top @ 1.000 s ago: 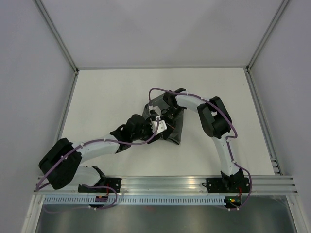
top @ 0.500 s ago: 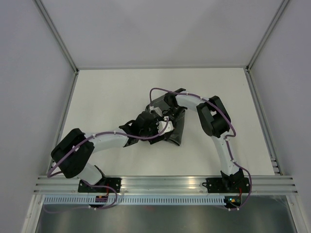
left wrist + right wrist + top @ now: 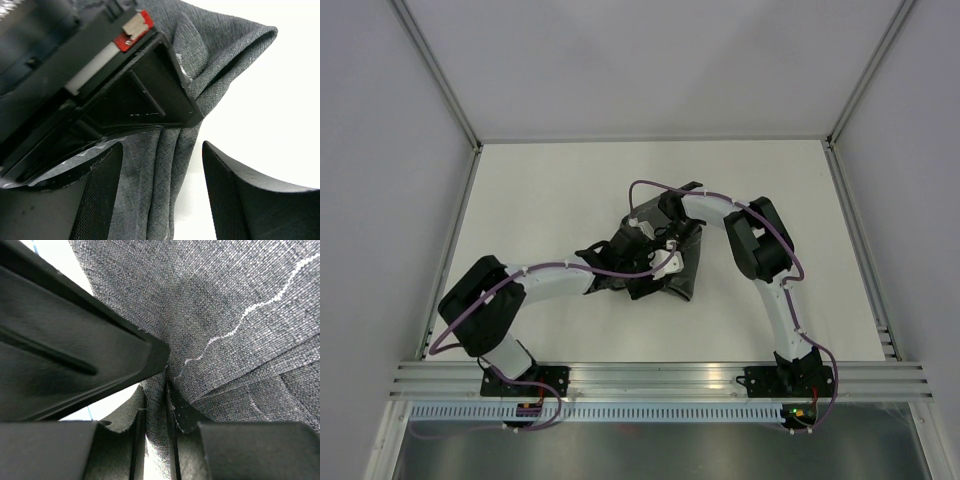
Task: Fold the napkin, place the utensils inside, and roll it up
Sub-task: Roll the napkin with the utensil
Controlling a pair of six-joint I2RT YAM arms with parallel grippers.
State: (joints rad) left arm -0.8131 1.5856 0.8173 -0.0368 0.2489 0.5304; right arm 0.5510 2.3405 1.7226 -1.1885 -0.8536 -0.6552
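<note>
The napkin (image 3: 682, 272) lies bunched on the bench (image 3: 550, 200) a little right of centre. Both arms meet over it, so from above its upper-left part and its right and lower edges show dark grey. The left arm (image 3: 560, 278) lies low across from the left and the right arm (image 3: 720, 205) bends round from the far side. Their tips sit just beside one another on the cloth.

In the left wrist view the left fingers (image 3: 97, 200) stand released and wide apart, one at each side of the lower frame. Folds of the napkin (image 3: 230, 45) run between them with neither pad gripping. The white bench (image 3: 280, 125) shows past the right-hand one. Above them the black bulk of the right fingers (image 3: 150, 90), with a small red tag (image 3: 134, 31), presses against the gathered fabric, which comes to a rounded, folded peak at the upper right.

In the right wrist view the right fingers (image 3: 182, 415) are clenched on a thin pleat of the napkin (image 3: 240, 300), with the cloth pinched in the narrow slit between the pads. A pale stitched line (image 3: 250, 312) wanders across the weave above. The big black wedge at the left of that view is probably one of the left fingers, though it is too close to be sure
</note>
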